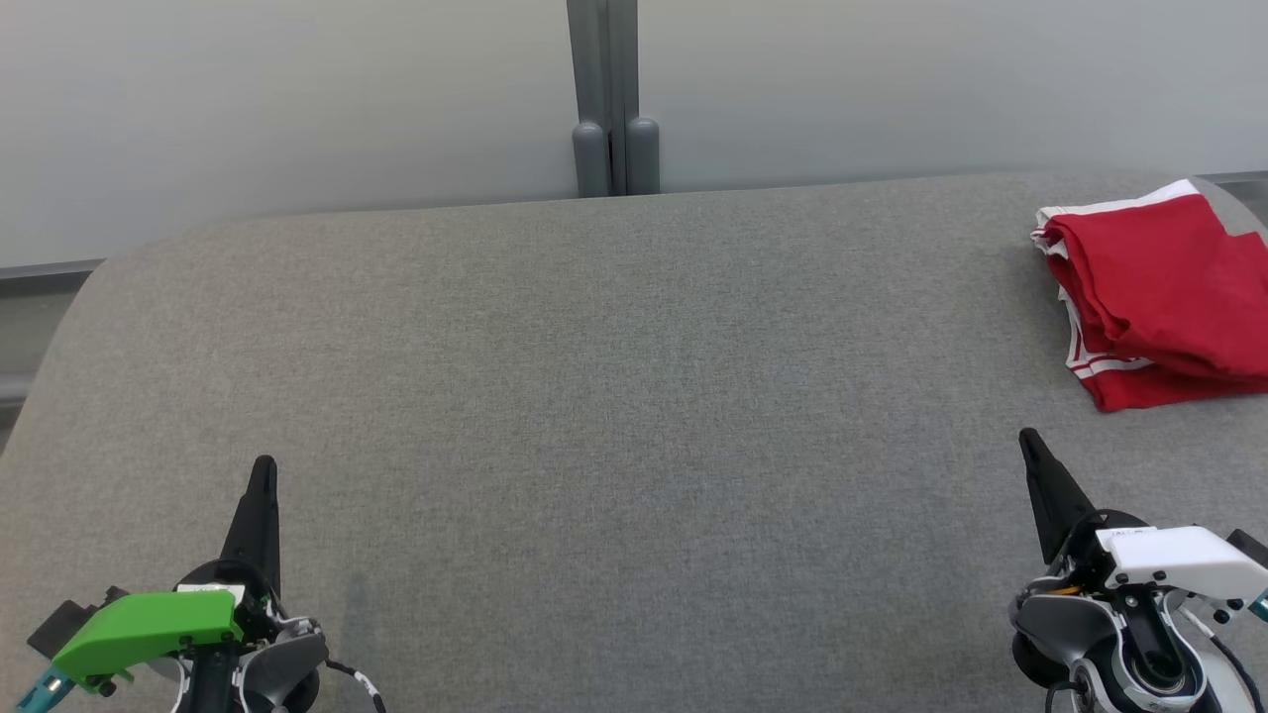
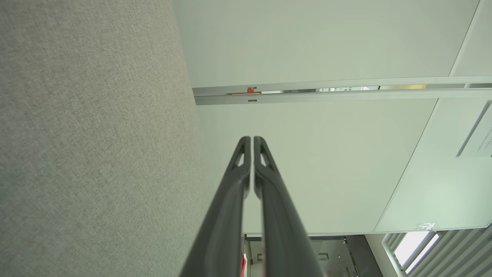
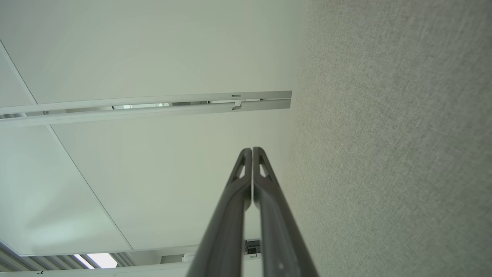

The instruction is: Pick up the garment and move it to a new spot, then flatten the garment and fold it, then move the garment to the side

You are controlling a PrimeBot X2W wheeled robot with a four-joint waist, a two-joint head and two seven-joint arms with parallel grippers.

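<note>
Part of the garment (image 1: pixel 1159 297) is cut off by the right edge of the head view, so its full outline cannot be made out, and the layers stacked in it cannot be counted. The bodies of both grippers are cropped by the bottom edge of that view. Print on a sheet (image 2: pixel 478 142) at the right edge of the left wrist view is too blurred to be read.

The garment is seen lying on the far right part of the grey fabric surface (image 1: pixel 614 376), close to its rounded far corner. The right gripper (image 1: pixel 1030 441) is placed nearer the robot, its tip pointing up the view, apart from the garment's near hem and slightly to its left; no contact is seen. The left gripper (image 1: pixel 264 465) is placed at the lower left, well apart from the garment, with most of the surface's width between them. Both pairs of jaws are pressed together with nothing gripped. In the left wrist view the two dark fingers (image 2: pixel 230 215) are seen meeting at the tips, with the surface on one side and a pale wall panel (image 2: pixel 326 161) beyond. The same closed pairing is seen in the right wrist view.

The garment is red, edged with white bands. It is folded into a compact, roughly rectangular bundle. Stacked edges are shown along its left side, and soft creases are seen across the top.
</note>
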